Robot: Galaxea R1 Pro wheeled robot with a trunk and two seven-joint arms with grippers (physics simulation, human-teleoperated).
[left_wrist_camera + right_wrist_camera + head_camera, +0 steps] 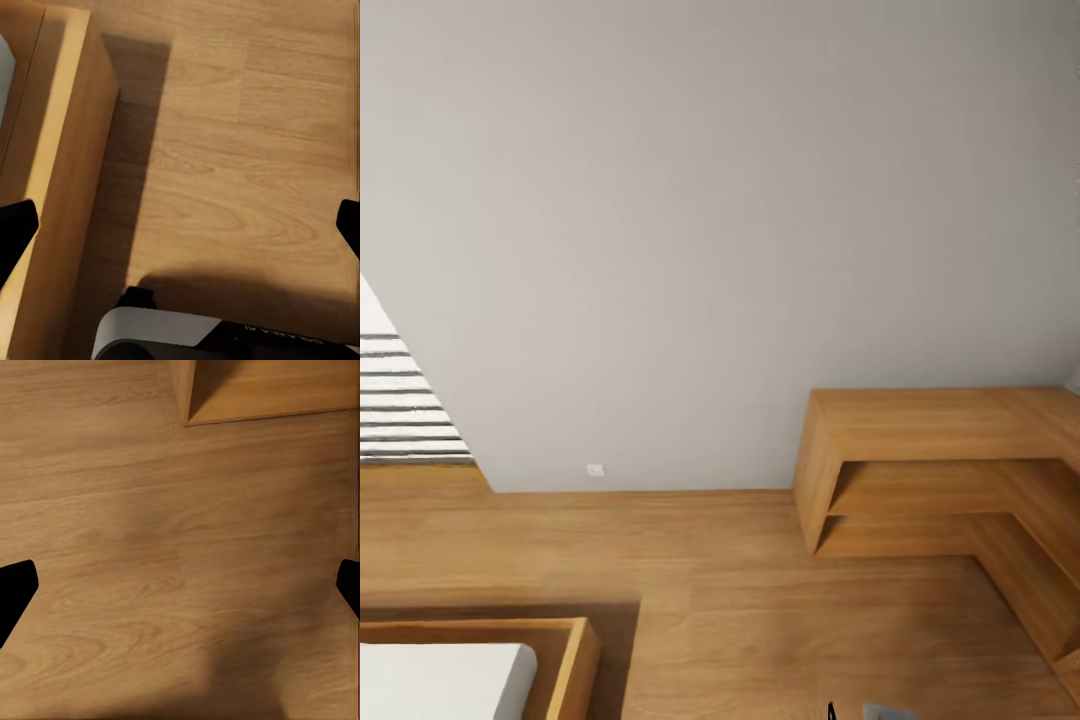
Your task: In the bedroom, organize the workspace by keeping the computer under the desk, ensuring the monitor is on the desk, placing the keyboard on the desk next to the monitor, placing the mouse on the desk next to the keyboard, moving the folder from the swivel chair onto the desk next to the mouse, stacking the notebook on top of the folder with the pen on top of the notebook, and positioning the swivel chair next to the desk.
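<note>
I am on the move across a bedroom with a wooden floor (pixel 760 600), facing a plain grey wall (pixel 710 200). My left gripper (pixel 180 225) hangs open over the floor beside a wooden bed frame (pixel 67 150), its black fingertips (pixel 15 229) spread far apart with nothing between them. My right gripper (pixel 180 589) is open too, over bare floorboards, and a corner of a low wooden unit (pixel 262 390) lies ahead of it.
An L-shaped wooden shelf unit (pixel 920 420) stands against the wall at the right. The bed frame (pixel 565 660) with a white mattress (pixel 440 680) fills the lower left. A striped blind (pixel 400 400) is at the left, a wall socket (pixel 595 469) low on the wall. My base (pixel 172 334) sits close to the bed.
</note>
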